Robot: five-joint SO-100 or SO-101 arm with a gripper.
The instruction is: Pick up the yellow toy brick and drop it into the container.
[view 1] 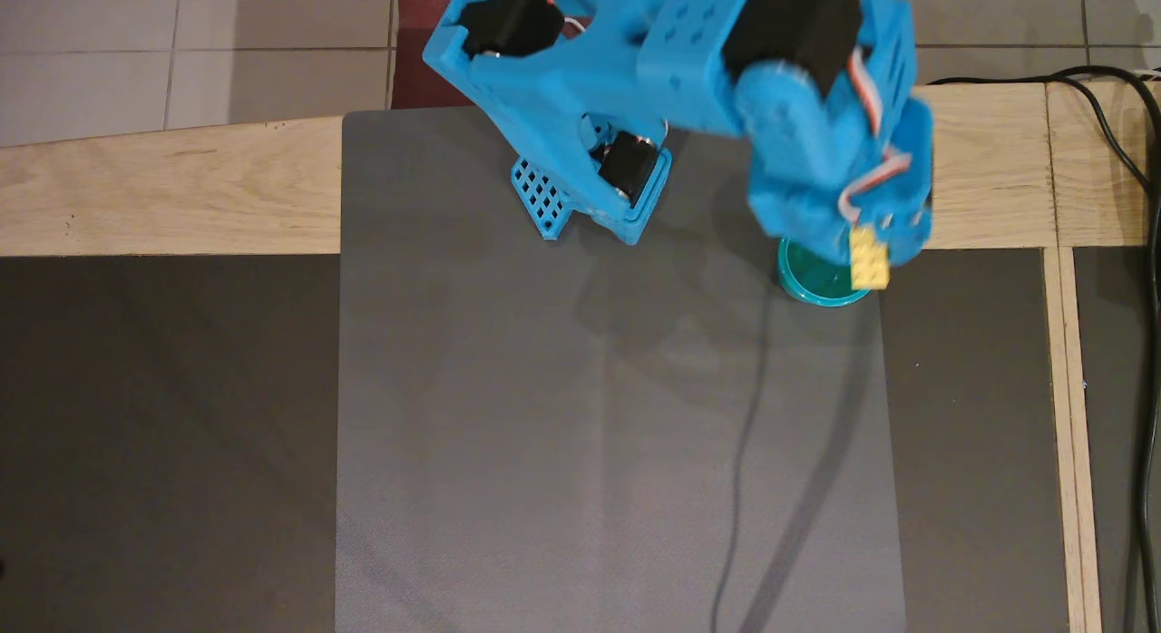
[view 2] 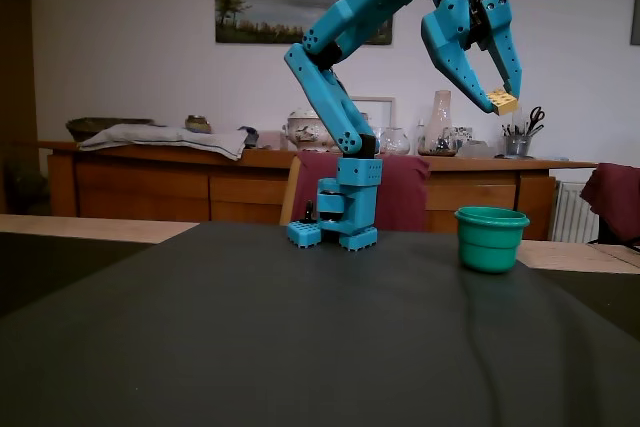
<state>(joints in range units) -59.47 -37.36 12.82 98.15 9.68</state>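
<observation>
My blue gripper (view 2: 503, 99) is shut on the yellow toy brick (view 2: 502, 101) and holds it high in the air, well above the teal-green cup (view 2: 490, 238). In the overhead view the brick (view 1: 869, 258) hangs over the cup's right rim, and the cup (view 1: 812, 281) is partly hidden under the gripper (view 1: 875, 248). The cup stands upright on the grey mat (view 1: 590, 433) near its far right corner. I see nothing inside the cup.
The arm's blue base (view 2: 338, 222) stands at the mat's far edge, left of the cup. Black cables (view 1: 1138, 252) run along the table's right side. The wooden table edge (view 1: 163, 189) borders the mat.
</observation>
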